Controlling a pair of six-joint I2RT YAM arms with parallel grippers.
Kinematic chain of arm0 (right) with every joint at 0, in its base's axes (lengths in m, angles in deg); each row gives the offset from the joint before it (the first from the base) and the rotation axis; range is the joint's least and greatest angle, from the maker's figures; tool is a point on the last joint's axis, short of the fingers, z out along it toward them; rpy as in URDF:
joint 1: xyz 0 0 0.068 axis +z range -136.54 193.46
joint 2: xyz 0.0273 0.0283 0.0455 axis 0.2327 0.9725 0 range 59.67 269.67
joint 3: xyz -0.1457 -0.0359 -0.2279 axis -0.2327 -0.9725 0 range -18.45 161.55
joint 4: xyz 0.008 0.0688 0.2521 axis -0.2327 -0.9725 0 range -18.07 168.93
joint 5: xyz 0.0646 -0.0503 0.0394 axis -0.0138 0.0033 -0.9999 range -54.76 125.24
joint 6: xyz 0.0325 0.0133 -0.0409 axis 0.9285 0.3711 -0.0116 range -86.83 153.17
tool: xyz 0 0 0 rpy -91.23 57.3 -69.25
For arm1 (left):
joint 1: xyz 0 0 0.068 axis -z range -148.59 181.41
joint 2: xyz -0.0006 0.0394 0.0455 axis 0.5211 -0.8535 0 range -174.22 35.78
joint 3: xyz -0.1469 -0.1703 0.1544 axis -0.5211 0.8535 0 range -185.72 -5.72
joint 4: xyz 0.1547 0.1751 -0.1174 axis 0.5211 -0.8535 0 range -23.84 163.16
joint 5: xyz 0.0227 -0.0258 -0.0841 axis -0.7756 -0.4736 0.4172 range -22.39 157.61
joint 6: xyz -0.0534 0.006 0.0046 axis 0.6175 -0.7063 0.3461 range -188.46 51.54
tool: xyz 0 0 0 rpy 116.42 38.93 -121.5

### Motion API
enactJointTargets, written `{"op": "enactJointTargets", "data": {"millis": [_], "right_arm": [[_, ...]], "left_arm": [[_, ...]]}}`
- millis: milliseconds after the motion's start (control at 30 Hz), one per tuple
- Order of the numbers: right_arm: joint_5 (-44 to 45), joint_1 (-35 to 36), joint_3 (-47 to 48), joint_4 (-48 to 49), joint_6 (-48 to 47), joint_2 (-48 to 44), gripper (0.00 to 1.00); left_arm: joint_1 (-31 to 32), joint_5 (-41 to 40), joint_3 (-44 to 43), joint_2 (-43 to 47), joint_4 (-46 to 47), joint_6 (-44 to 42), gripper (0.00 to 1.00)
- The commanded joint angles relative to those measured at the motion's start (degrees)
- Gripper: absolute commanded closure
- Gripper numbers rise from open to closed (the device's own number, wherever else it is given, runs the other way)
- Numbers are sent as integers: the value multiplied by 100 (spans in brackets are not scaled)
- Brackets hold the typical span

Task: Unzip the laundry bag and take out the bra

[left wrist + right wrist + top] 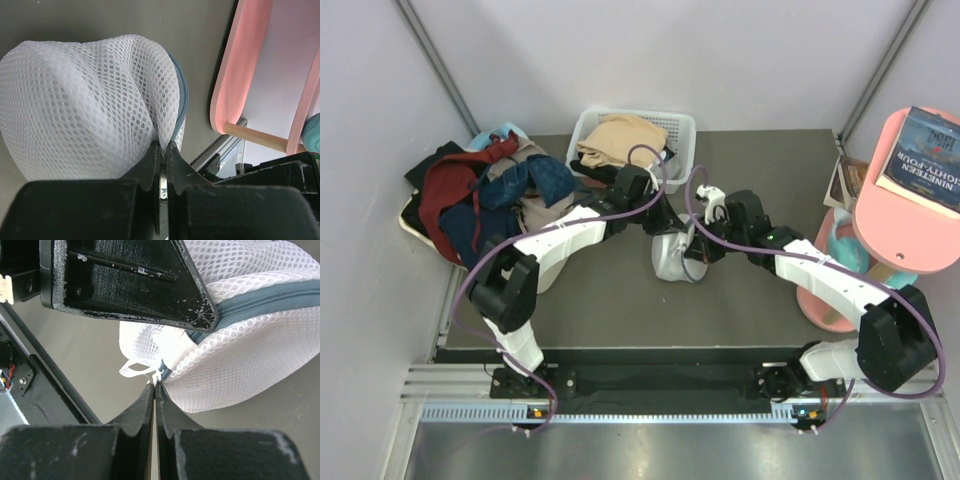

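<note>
Bag (675,258) sits mid-table (760,300), zipped. Left gripper (162,146) pinches a fold of its mesh; right gripper (153,386) is pressed together right at the zip pull (159,374). Book (930,160) on the pink stool (910,240) reads NINETEEN EIGHTY-FOUR.

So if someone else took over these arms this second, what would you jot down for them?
Left pincer: shut on the mesh of the laundry bag, at the middle of the table.
Right pincer: shut, tips at the end of the zipper; a real grip cannot be told.
Done: bag held.
To do: pull the closed zipper open, take out the bra, not seen outside the bag.
</note>
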Motion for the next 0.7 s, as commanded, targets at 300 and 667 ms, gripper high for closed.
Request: {"op": "enactJointTargets", "data": {"millis": [300,667], "right_arm": [[-1152,141,0,6,917,392,100],[-186,124,-378,-415,831,-116,100]], "left_arm": [[-128,-2530,80,731,1114,439,100],[-733,-1330,-331,66,1886,430,100]]}}
